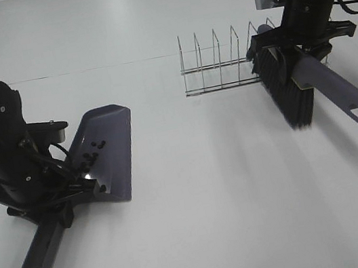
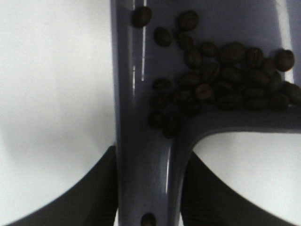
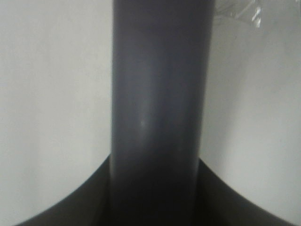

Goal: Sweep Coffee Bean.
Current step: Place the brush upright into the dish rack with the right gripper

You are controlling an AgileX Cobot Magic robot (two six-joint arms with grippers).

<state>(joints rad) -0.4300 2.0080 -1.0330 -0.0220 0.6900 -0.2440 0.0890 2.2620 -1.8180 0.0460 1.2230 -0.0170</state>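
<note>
A purple-grey dustpan lies on the white table at the left, its handle pointing toward the front. My left gripper is shut on the dustpan's handle near the pan. Dark coffee beans lie heaped inside the pan against its back wall; a few show in the high view. My right gripper is shut on the handle of the brush and holds it above the table at the right, black bristles hanging down.
A wire dish rack stands on the table just left of the brush. The white table spreads between the two arms.
</note>
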